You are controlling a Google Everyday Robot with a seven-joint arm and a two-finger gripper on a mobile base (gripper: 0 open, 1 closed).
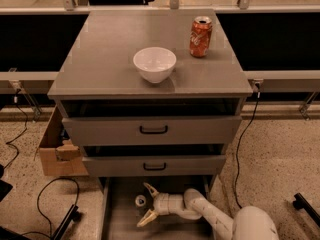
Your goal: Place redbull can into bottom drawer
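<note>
The redbull can (141,200) stands upright in the open bottom drawer (122,226), its silver top facing up. My gripper (143,205) reaches into that drawer from the right on its white arm. Its two fingers (149,188) are spread wide open, one on each side of the can, and do not hold it. The can's body is mostly hidden from this high angle.
A white bowl (154,64) and an orange-red soda can (200,36) stand on the grey cabinet top (100,59). The two upper drawers with black handles (153,130) are pulled slightly out. A cardboard box (57,149) and cables lie on the floor at the left.
</note>
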